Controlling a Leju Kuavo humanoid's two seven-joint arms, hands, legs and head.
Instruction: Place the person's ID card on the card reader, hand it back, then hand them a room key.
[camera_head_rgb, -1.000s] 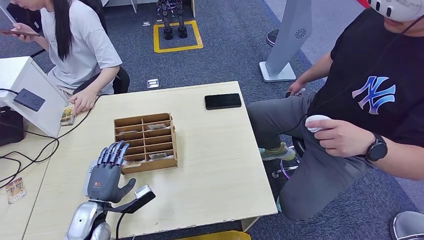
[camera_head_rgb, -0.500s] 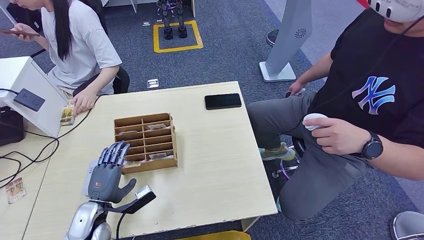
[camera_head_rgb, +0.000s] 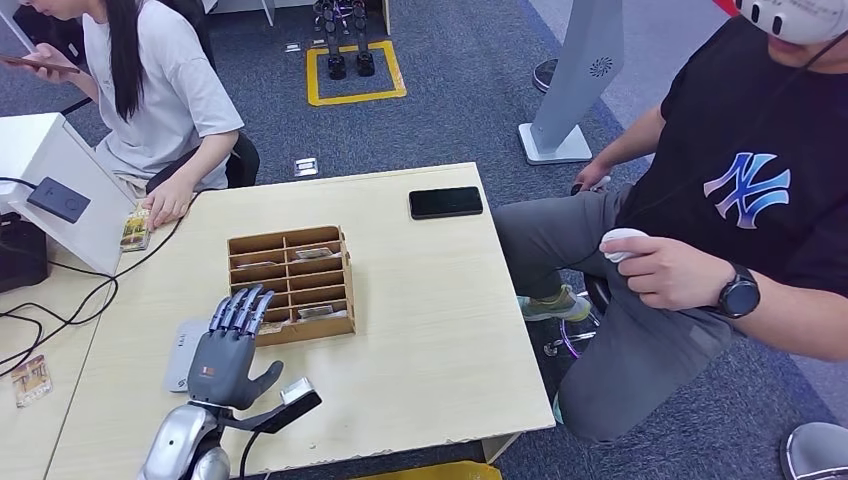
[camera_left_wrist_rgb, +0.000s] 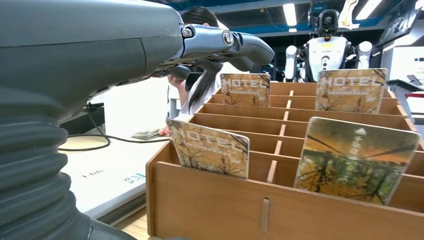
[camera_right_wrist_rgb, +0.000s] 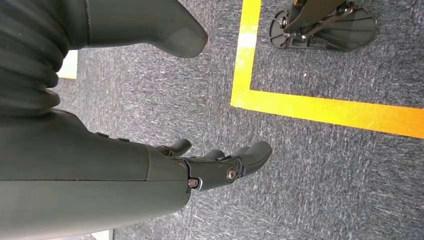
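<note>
My left hand (camera_head_rgb: 232, 345) hovers open, fingers spread, over the table at the near left corner of the wooden key box (camera_head_rgb: 291, 284). It holds nothing. In the left wrist view its fingers (camera_left_wrist_rgb: 240, 45) reach above the box (camera_left_wrist_rgb: 210, 210), where hotel key cards (camera_left_wrist_rgb: 210, 148) stand in the slots. A flat pale card reader (camera_head_rgb: 183, 352) lies on the table just left of the hand. A person in a grey shirt (camera_head_rgb: 160, 90) sits at the far left, one hand resting on a small stack of cards (camera_head_rgb: 135, 230). My right hand (camera_right_wrist_rgb: 215, 165) hangs over the carpet, empty.
A black phone (camera_head_rgb: 445, 202) lies at the table's far right edge. A person in a black shirt (camera_head_rgb: 740, 190) sits to the right, holding a white object (camera_head_rgb: 625, 243). A white stand with a black device (camera_head_rgb: 58, 199), cables and a loose card (camera_head_rgb: 32, 380) are on the left.
My left hand has shifted a little to the right and toward me, uncovering more of the card reader. The seated person's hand with the white object moved slightly left.
</note>
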